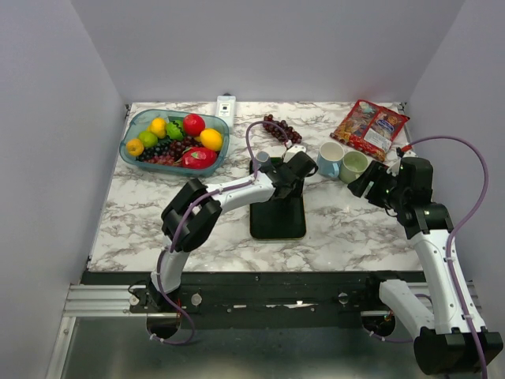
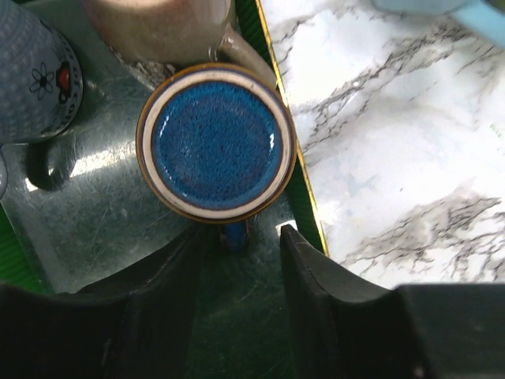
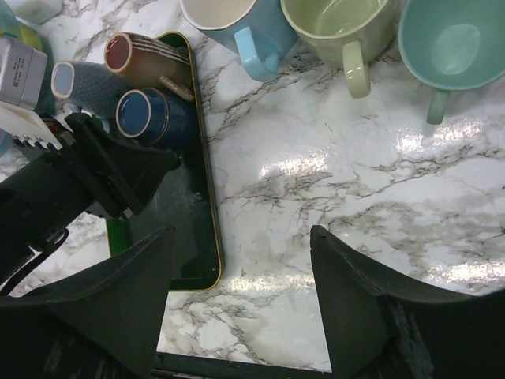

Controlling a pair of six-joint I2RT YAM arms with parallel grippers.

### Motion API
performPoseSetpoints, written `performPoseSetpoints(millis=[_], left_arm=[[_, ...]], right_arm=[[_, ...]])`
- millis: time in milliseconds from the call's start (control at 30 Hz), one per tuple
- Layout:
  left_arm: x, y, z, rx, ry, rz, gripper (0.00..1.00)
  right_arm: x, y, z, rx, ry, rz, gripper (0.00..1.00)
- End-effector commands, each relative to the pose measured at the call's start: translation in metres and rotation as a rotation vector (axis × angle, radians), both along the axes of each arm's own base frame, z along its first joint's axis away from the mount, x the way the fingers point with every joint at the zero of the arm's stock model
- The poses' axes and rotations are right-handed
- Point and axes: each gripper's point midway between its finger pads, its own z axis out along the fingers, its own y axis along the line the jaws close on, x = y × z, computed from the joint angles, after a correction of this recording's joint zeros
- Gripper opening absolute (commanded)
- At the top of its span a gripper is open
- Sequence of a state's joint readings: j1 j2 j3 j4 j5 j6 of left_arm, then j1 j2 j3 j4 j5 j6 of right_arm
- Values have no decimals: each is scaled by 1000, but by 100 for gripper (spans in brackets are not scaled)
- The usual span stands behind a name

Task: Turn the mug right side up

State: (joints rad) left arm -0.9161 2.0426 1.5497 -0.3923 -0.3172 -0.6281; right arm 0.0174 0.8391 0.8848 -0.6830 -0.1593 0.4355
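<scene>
The blue mug [image 2: 215, 142] is seen bottom-up on the dark green tray [image 2: 95, 229], at its far end, close beside a brown mug [image 2: 158, 24] and a grey mug [image 2: 31, 79]. The left gripper [image 2: 241, 237] is placed just beside it, fingers parted, with the mug's handle [image 2: 235, 235] between them, not pinched. The right gripper [image 3: 241, 260] is spread wide above the marble table [image 3: 316, 181], with nothing between its fingers.

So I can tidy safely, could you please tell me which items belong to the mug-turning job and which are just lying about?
Job: upside-down blue mug, left gripper, green tray.
Lying about: fruit bowl, grapes, snack packet, pale blue mug.
</scene>
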Motion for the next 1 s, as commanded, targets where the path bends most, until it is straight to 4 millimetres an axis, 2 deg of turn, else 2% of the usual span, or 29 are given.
performPoseSetpoints(millis=[0, 300, 567, 967], left_arm=[[17, -4, 4, 0, -61, 38, 47], [19, 0, -10, 18, -35, 55, 41], [24, 6, -8, 13, -50, 91, 34], [26, 5, 3, -17, -71, 100, 44]], right_arm=[[-1, -1, -1, -12, 10, 10, 76], [-3, -2, -6, -11, 25, 1, 75], [-4, -3, -6, -12, 27, -3, 75], [-4, -3, -13, -16, 46, -3, 75]])
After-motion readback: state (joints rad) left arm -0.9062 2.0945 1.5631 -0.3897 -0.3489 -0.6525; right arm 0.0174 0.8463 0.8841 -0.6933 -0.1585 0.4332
